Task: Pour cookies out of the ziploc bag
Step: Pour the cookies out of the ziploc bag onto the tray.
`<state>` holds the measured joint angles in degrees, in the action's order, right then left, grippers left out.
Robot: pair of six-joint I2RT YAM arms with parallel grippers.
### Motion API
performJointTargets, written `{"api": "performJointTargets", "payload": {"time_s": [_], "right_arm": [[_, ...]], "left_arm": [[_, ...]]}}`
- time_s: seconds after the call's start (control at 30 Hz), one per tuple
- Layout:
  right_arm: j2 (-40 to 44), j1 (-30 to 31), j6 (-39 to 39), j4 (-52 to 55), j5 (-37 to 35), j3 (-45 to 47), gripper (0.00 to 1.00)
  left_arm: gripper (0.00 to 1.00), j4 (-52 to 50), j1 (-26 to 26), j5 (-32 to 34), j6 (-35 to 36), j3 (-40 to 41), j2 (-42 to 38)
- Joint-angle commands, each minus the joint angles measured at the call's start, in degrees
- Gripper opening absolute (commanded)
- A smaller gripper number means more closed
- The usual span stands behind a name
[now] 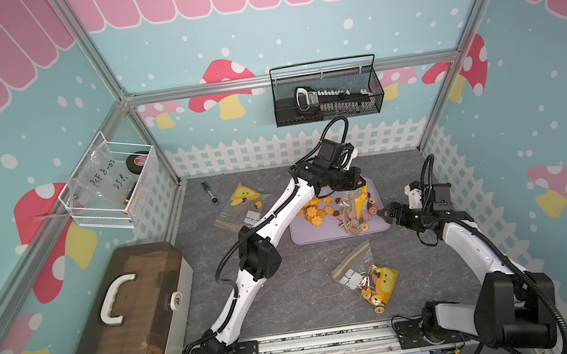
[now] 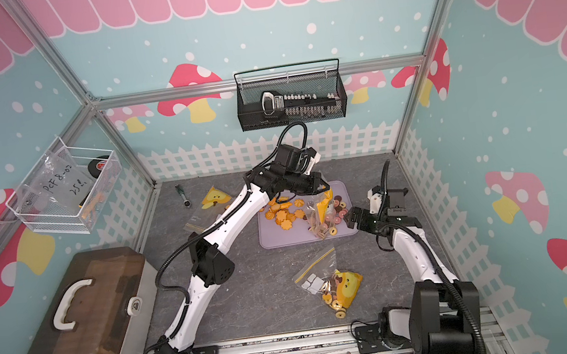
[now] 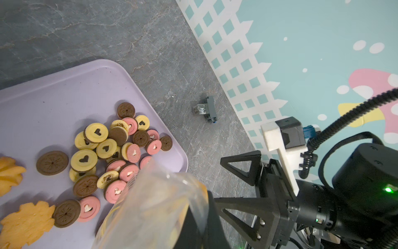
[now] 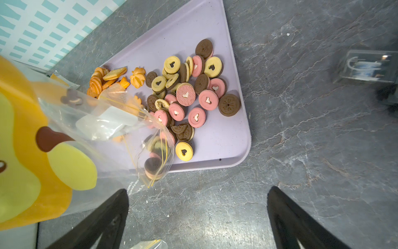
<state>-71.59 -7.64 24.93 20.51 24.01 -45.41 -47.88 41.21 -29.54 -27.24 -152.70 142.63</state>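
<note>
Nearly poured out: bag hangs mouth-down over the tray

Closest to the arm bases, a second filled bag (image 1: 370, 281) lies flat on the grey table (image 1: 289, 295), untouched. Beyond it the right gripper (image 4: 198, 190) waits just off the right edge of the lilac tray (image 1: 304, 237), jaws spread wide and gripping nothing. I judge it is parked there, clear of falling pieces yet close enough to help with the bag's mouth.

On the tray lie most of the cookies (image 4: 189, 94). Orange flowers and swirls sit toward the left arm's side, and brown, pink and yellow rings are heaped toward the right. Above them the left gripper (image 1: 360, 183) is clamped tight on the printed yellow end of the ziploc bag (image 4: 97, 120), so the open zip end droops toward the tray and gravity does the emptying. A few rings sit inside that mouth, at the tray's near edge, along with a white sachet; a shake or steeper tilt seems needed.

Farther back, an emptied-looking bag (image 1: 241, 205) lies flat, and a black mesh basket (image 1: 326, 91) hangs on the rear wall.
</note>
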Motion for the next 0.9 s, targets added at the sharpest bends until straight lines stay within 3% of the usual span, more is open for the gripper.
{"api": "performJointTargets", "payload": {"time_s": [0.0, 0.47, 0.53, 0.73, 0.87], "right_arm": [[0.18, -0.45, 0.04, -0.26, 0.64, 0.59, 0.99], [0.25, -0.55, 0.06, -0.21, 0.45, 0.54, 0.99], [0.26, -0.61, -0.05, -0.18, 0.06, 0.59, 0.99], [-0.39, -0.59, 0.38, -0.81, 0.88, 0.56, 0.99], [-0.47, -0.56, 0.39, -0.9, 0.99, 0.51, 0.99]], "left_arm": [[0.0, 1.88, -0.54, 0.45, -1.88, -2.42, -0.38], [0.0, 6.26, -1.57, -2.57, -4.89, -1.32, -0.34], [0.0, 8.44, -1.61, -0.77, -3.71, 2.65, -2.8], [0.0, 7.32, -3.09, -4.18, -2.4, 6.37, -6.0], [0.0, 9.1, -3.69, -2.15, 0.56, 19.12, -16.51]]}}
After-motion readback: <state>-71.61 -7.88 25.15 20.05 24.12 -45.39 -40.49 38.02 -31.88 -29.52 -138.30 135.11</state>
